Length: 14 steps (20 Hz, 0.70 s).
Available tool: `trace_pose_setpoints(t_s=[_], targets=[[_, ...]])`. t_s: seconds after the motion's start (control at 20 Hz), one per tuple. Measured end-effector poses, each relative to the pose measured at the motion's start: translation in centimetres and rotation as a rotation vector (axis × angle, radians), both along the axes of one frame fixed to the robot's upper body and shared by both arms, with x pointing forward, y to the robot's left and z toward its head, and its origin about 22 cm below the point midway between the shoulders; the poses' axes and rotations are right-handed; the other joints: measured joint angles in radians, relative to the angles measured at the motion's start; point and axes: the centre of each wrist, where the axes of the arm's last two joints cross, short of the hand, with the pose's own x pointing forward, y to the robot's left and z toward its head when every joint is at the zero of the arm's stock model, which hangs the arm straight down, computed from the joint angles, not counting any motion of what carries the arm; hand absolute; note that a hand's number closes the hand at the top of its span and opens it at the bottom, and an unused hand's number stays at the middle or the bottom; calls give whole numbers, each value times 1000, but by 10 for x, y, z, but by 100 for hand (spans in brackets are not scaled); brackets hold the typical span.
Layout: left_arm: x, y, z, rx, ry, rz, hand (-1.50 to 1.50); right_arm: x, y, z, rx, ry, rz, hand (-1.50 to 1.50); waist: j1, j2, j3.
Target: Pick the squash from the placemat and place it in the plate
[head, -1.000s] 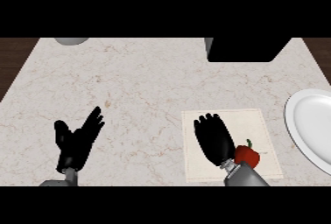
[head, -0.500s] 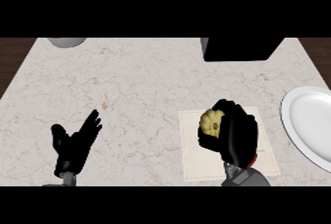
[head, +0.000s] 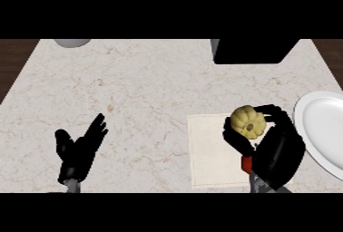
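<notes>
Yellow squash (head: 247, 122) sits gripped in the right hand (head: 276, 149), over the placemat (head: 211, 154).

The squash (head: 247, 122) is small, round, pale yellow and ribbed, held above the cream placemat's (head: 211, 152) right edge. The white plate (head: 321, 131) lies at its three o'clock, apart.
</notes>
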Motion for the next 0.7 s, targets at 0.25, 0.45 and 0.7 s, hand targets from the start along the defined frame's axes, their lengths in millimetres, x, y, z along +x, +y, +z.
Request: trace_pose_setpoints(t_s=[0.25, 0.45, 0.7], targets=[[-1, -1, 1, -2, 0, -4, 0, -7, -42, -7, 65, -113, -86, 150, 2, 1, 0], [5, -2, 2, 0, -4, -4, 0, -9, -88, -23, 40, -147, -147, 150, 3, 3, 0], [4, -4, 1, 8, -1, -7, 0, 0, -150, -35, -2, -190, -249, 150, 8, 4, 1]])
